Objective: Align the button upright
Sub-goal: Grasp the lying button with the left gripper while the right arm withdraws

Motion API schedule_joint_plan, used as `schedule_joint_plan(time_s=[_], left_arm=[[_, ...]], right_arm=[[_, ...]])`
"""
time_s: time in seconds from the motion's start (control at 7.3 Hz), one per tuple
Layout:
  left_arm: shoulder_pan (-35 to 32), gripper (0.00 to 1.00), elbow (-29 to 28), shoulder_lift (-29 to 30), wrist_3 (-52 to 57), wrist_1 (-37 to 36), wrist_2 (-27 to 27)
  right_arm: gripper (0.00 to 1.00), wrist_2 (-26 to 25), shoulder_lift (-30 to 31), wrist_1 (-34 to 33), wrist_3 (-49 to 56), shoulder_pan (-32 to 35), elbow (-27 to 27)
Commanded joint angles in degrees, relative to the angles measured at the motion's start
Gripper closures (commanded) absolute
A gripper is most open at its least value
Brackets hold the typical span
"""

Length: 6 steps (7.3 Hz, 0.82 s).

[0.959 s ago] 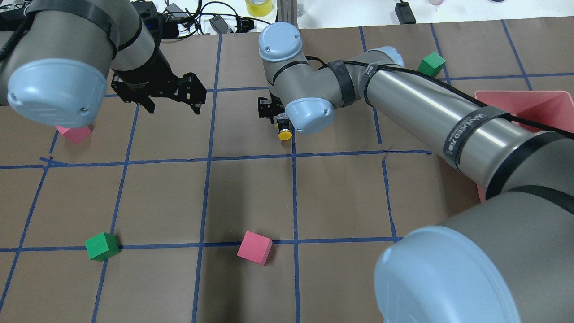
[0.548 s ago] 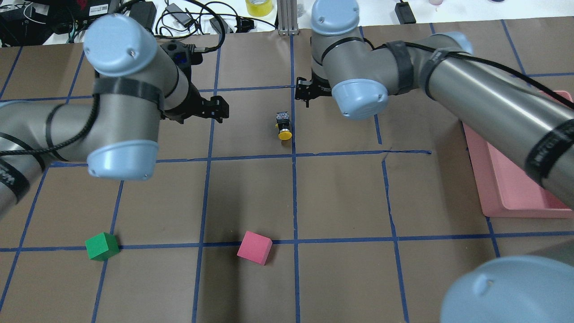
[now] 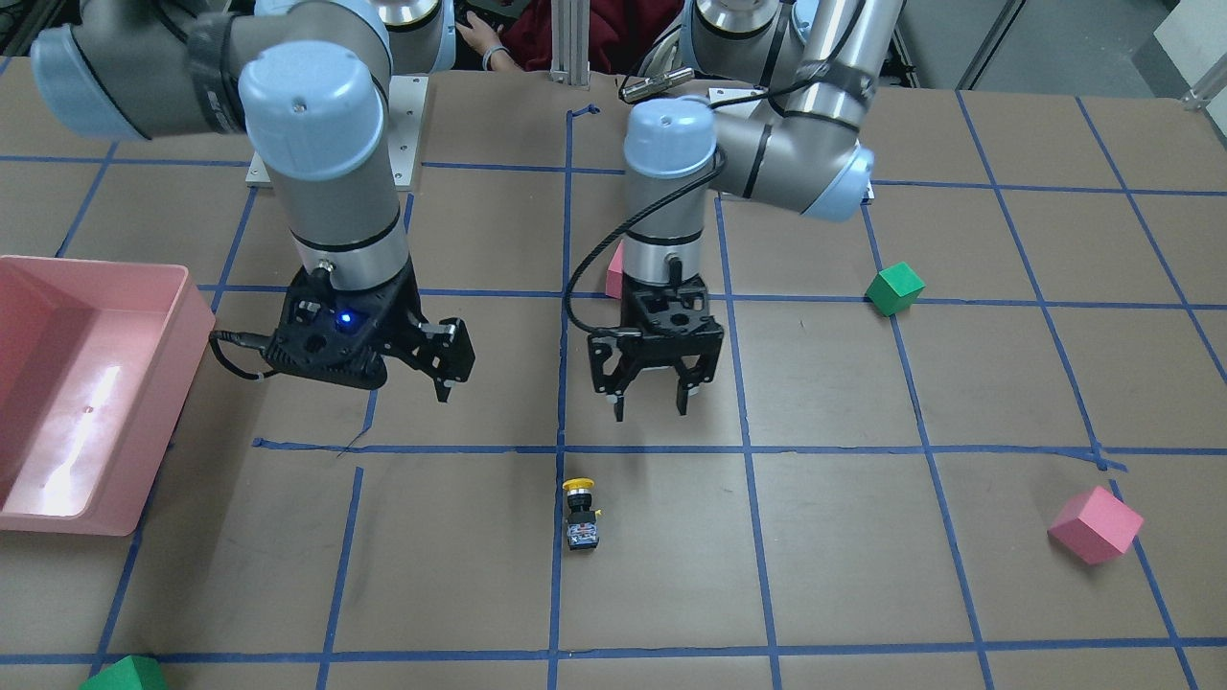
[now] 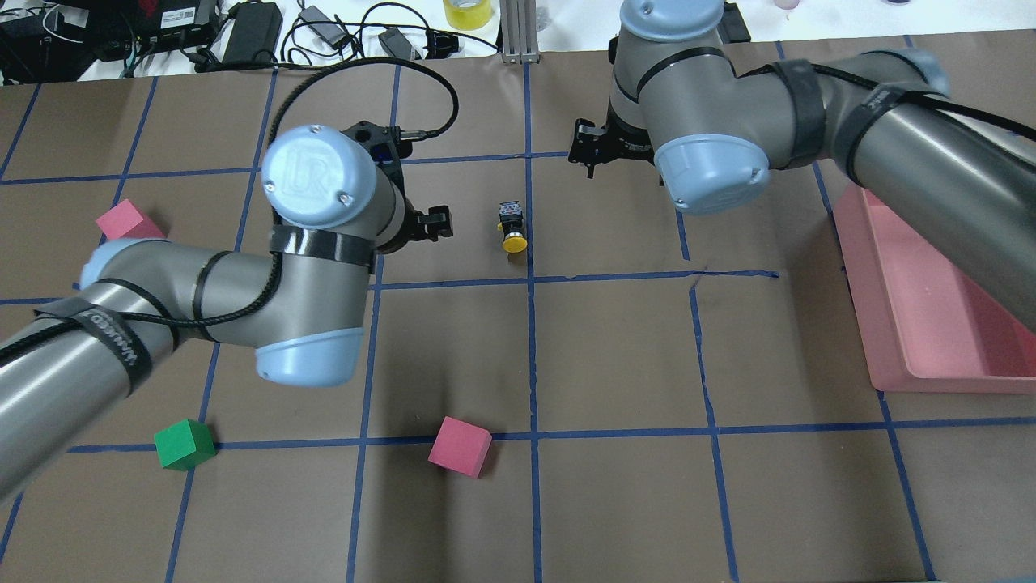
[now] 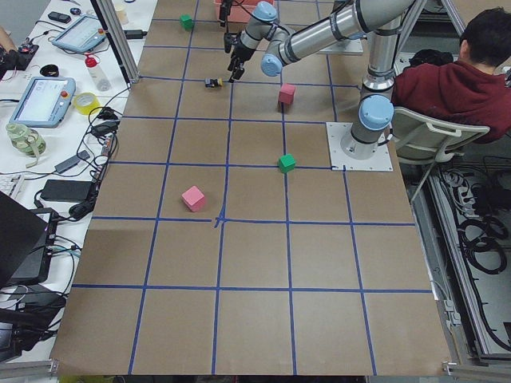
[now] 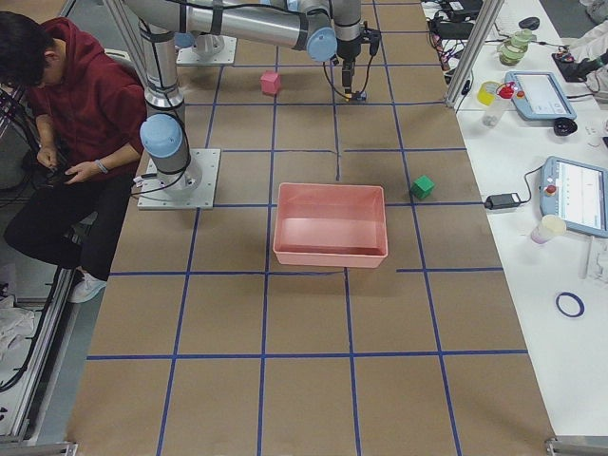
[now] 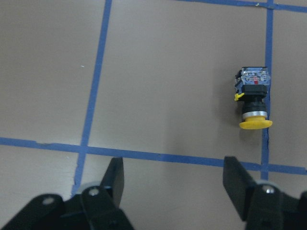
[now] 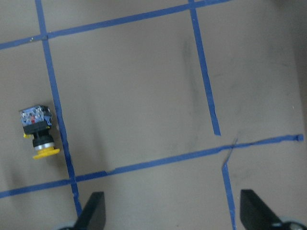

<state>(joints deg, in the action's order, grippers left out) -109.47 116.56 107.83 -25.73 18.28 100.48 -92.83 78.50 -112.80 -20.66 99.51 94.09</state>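
Note:
The button (image 4: 511,230) lies on its side on a blue tape line, yellow cap toward the robot and terminal end away. It also shows in the front view (image 3: 580,513), the left wrist view (image 7: 254,103) and the right wrist view (image 8: 38,134). My left gripper (image 3: 652,412) is open and empty, in the air a little to the button's left in the overhead view (image 4: 433,225). Its fingers (image 7: 115,177) stand apart. My right gripper (image 3: 449,379) is open and empty, off to the button's right and farther out (image 4: 587,158), with its fingers (image 8: 93,211) wide apart.
A pink bin (image 4: 931,340) stands at the table's right side. Pink cubes (image 4: 460,447) (image 4: 125,221) and a green cube (image 4: 184,444) lie on the left and near half. Another green cube (image 3: 894,288) lies on the robot's right side in the front view.
My right gripper, which was at the button a second ago, has drawn away to the right and farther out. My left arm has swung in toward the button. The button has not moved.

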Motion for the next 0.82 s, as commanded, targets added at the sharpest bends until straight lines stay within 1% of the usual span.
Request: schedule_joint_plan(time_s=[0.0, 0.14, 0.41, 0.55, 0.68], left_arm=[[-4.3, 0.24, -0.3, 9.8, -3.3, -14.2, 3.7], [-5.8, 0.24, -0.8, 13.2, -5.9, -19.2, 4.8], [-6.6, 0.21, -5.2, 17.4, -5.3, -20.2, 4.7], [-6.9, 0.00, -6.4, 18.6, 1.1, -20.2, 4.4], [-6.9, 0.00, -8.2, 19.8, 5.0, -20.4, 4.0]], right_arm=[[0.00, 0.3, 5.9, 11.3, 0.2, -0.3, -0.9], [0.00, -0.2, 8.9, 15.8, 2.7, -0.5, -0.8], [0.00, -0.2, 9.9, 21.5, 4.7, -0.6, -1.4], [0.00, -2.3, 9.7, 24.6, 4.7, -1.1, -2.3], [0.00, -2.7, 9.7, 25.2, 5.3, -4.3, -2.6]])
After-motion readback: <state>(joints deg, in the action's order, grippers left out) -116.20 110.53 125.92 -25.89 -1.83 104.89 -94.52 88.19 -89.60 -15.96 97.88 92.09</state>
